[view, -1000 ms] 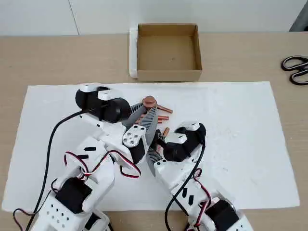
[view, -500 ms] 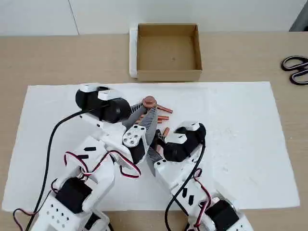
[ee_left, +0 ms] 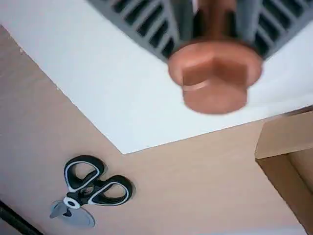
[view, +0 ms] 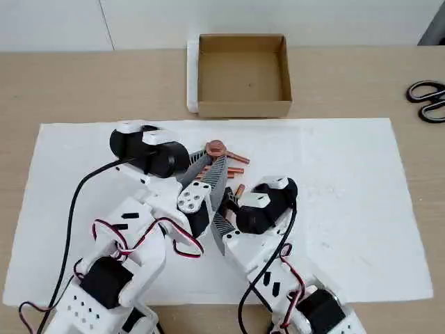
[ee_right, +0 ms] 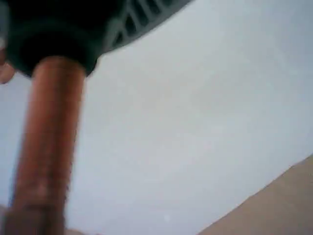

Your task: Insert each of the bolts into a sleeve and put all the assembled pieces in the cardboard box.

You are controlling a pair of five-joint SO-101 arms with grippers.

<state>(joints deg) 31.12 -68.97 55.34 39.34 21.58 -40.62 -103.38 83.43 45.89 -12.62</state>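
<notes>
My left gripper (view: 213, 156) is shut on a copper bolt (view: 215, 147) whose hex head points up toward the cardboard box (view: 242, 73). In the left wrist view the bolt head (ee_left: 215, 73) sticks out between the ribbed grey fingers (ee_left: 142, 19). My right gripper (view: 233, 200) sits just below and right of it, shut on a copper sleeve (view: 238, 191). In the right wrist view that sleeve (ee_right: 46, 147) hangs from the dark jaws over the white sheet. Loose copper pieces (view: 236, 158) lie on the sheet beside the bolt head. The box looks empty.
A white paper sheet (view: 348, 202) covers the table's middle. Black scissors (view: 427, 99) lie at the far right edge, and the scissors (ee_left: 90, 188) also show in the left wrist view. A white block (view: 192, 76) rests against the box's left wall.
</notes>
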